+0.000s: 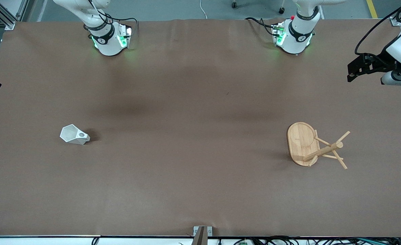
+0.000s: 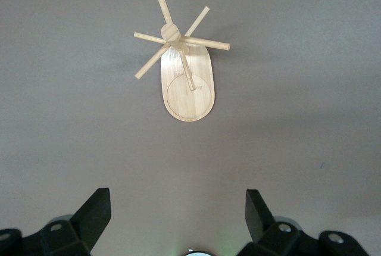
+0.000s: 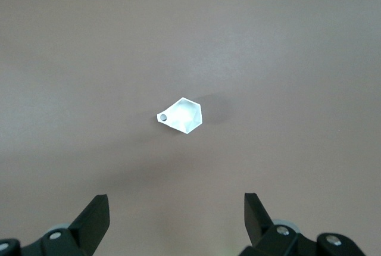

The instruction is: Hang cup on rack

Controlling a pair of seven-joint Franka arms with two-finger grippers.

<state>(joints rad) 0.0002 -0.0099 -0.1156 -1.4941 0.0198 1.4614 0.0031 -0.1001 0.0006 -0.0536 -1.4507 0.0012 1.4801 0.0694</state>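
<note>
One brown counter (image 1: 200, 190) carries one white faceted cup (image 1: 74, 134) with a single holed handle tab and one bamboo rack (image 1: 314, 145) with one oval base and one central post; two arms, each with one two-fingered pincer.

A plain white faceted cup (image 1: 74, 134) sits on a brown table cover (image 1: 193, 170). The light bamboo rack (image 1: 314, 145) shows pale wood grain.
</note>
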